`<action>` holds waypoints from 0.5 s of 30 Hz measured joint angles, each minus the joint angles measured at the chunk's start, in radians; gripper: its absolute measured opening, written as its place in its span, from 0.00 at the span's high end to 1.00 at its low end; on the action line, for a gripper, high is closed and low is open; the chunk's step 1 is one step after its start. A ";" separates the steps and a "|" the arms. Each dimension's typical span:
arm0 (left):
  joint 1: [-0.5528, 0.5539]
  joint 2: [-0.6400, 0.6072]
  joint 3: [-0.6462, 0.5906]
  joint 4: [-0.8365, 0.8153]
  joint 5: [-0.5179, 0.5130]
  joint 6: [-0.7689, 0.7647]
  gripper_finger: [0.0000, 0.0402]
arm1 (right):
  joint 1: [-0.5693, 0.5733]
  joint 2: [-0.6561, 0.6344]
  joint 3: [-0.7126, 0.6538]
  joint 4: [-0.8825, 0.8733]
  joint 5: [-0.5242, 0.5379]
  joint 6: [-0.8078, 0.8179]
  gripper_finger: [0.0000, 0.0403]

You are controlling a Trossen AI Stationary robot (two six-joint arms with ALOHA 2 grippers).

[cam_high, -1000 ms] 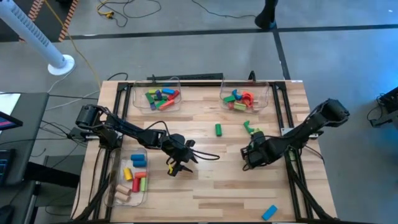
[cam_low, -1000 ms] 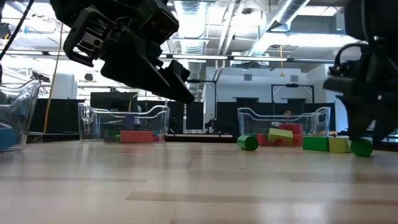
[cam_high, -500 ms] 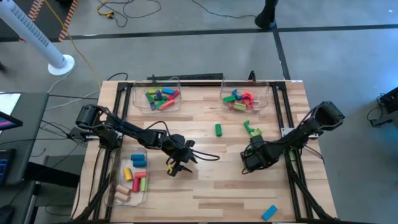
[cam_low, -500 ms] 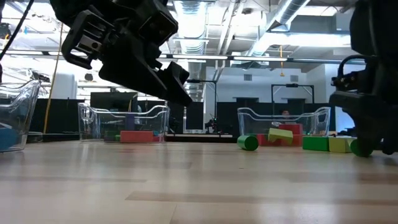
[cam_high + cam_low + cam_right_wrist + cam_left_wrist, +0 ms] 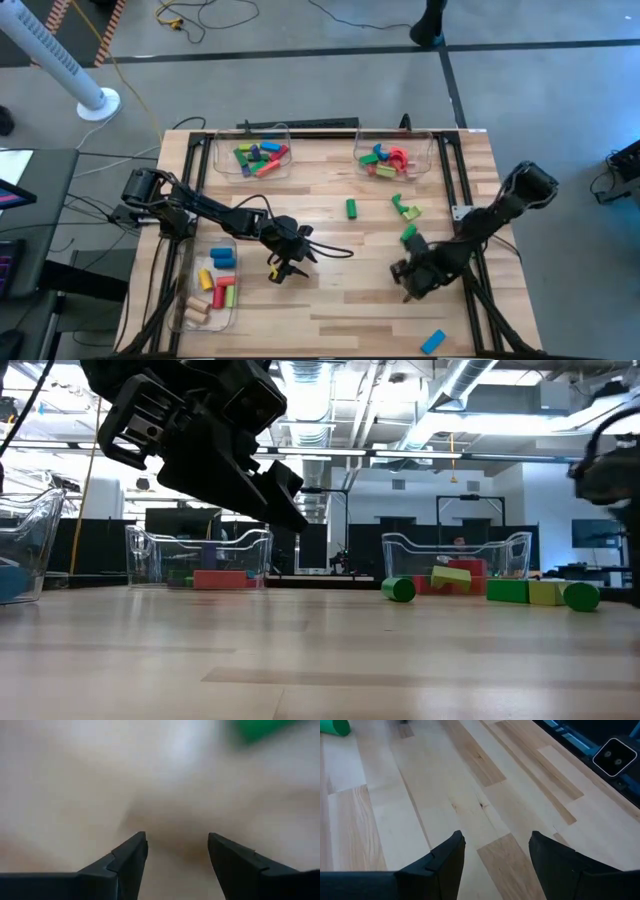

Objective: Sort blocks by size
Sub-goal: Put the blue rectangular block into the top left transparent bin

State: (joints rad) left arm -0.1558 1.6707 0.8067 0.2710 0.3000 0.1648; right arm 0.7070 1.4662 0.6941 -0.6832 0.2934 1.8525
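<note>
Both arms are over the wooden table (image 5: 330, 300) right now. The left gripper (image 5: 283, 266) hangs above the middle-left of the table, jaws spread wide with nothing between them; its wrist cam just shows bare planks between the fingers (image 5: 445, 865). The right gripper (image 5: 407, 280) is over the right half, a bit nearer than centre, jaws also apart and empty, only blurry wood and a green smudge ahead of it.

The loose blocks sit on the far side of the right gripper: a green cylinder (image 5: 408, 234) closest to it but not touching, a green and yellow pair (image 5: 408, 210) just beyond that, and another green cylinder (image 5: 351, 208) off to their left. One blue block (image 5: 433, 341) lies near the table's near right edge.

The rest are already in clear bins: a far-left bin (image 5: 252, 155), a far-right bin (image 5: 390, 158), and a near-left bin (image 5: 212, 285) beside the left arm.
</note>
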 joint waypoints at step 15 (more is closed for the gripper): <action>-0.001 0.000 0.000 0.034 0.000 -0.047 0.47 | 0.327 0.003 0.021 0.341 -0.196 -0.094 0.41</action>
State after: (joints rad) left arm -0.1568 1.6707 0.8068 0.3050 0.3000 0.1176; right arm 1.0343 1.4687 0.7148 -0.3424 0.0979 1.7585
